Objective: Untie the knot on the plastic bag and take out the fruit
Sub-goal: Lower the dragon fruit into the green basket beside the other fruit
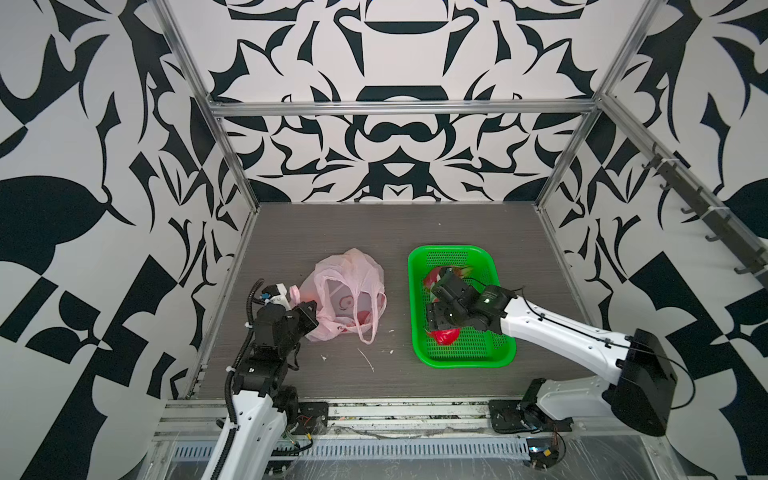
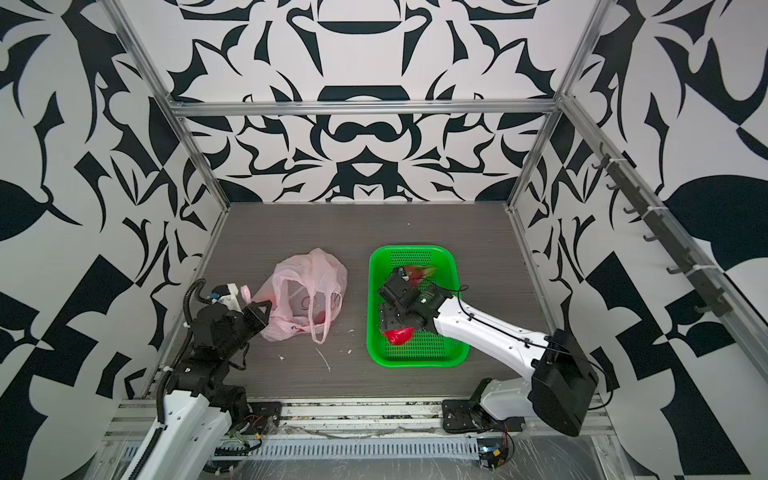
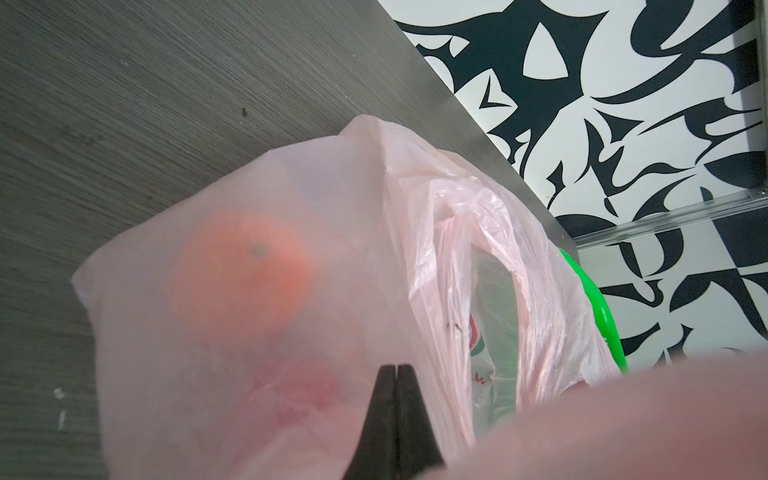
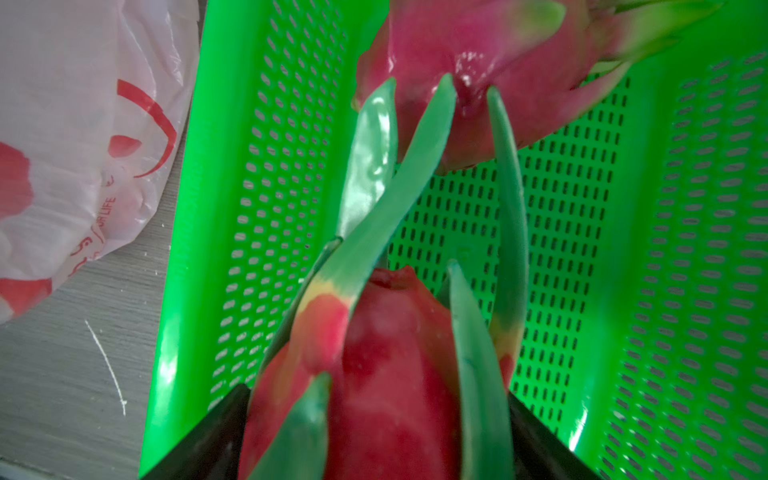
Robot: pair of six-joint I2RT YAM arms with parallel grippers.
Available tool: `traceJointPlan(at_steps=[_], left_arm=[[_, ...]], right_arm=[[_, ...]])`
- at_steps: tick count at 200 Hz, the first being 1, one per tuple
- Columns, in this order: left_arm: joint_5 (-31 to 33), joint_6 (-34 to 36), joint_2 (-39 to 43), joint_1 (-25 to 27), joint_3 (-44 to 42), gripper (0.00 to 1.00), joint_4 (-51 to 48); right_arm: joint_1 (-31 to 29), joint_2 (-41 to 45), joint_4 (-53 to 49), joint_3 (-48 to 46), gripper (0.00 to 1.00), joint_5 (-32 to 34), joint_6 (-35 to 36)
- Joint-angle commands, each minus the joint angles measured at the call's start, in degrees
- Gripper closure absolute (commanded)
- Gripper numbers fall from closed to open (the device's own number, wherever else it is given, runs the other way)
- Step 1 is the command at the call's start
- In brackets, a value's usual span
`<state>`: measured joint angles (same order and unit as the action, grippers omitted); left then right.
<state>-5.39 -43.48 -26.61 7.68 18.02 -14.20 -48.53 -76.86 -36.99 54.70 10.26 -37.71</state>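
Note:
The pink plastic bag (image 1: 349, 274) (image 2: 309, 270) lies left of centre with its mouth slack. One loop handle (image 1: 371, 328) hangs toward the front. No knot shows. My left gripper (image 1: 309, 309) (image 3: 397, 368) is shut at the bag's left edge, with pink film draped over its base and the other handle (image 1: 294, 291) raised beside it. An orange (image 3: 241, 278) and a reddish fruit (image 3: 299, 395) show through the plastic. My right gripper (image 1: 444, 332) (image 4: 374, 395) is low in the green basket (image 1: 457, 361), its jaws wide around a dragon fruit (image 4: 386, 365). A second dragon fruit (image 4: 478, 62) lies beyond it.
White scraps (image 1: 368, 359) lie on the grey tabletop in front of the bag. The basket (image 2: 415, 361) stands right of centre, about a hand's width from the bag. Aluminium frame posts and patterned walls close in the left, right and back. Both arm bases sit on the front rail.

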Motion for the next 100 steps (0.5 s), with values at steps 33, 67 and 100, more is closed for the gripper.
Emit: traceJointPlan(at_steps=[33,67,100], left_arm=[[-0.87,0.58,1.17,0.13,2.37,1.00,-1.43],[-1.57,0.73,1.30,0.14,2.24,1.00,-2.14],[-1.67,0.51,1.72,0.13,1.90,1.00,-2.27]], right_arm=[[-0.42,-3.09,5.60,0.36,0.89,2.02,1.04],[-0.34,-4.51,6.14,0.02,0.87,2.04,1.30],[-0.34,-5.57,6.58,-0.80,0.87,2.04,1.39]])
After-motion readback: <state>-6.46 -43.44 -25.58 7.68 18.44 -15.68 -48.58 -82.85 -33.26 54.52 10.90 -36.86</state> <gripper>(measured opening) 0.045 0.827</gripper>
